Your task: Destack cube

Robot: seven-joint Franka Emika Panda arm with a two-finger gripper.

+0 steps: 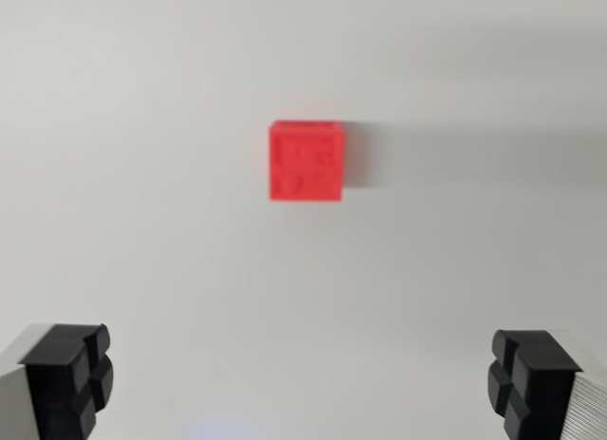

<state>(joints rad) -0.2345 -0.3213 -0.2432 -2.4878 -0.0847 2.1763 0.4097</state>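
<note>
A red cube [305, 161] sits on a plain white surface [142, 174], a little above the middle of the wrist view. I see it from above and slightly blurred, so I cannot tell whether another cube lies under it. My gripper [299, 378] is open, its black fingertips [71, 374] at the lower left and lower right corners, wide apart. The cube lies well beyond the fingertips, roughly centred between them, and nothing is held.
A soft grey shadow [455, 151] stretches from the cube toward the wrist view's right. The white surface fills the whole view.
</note>
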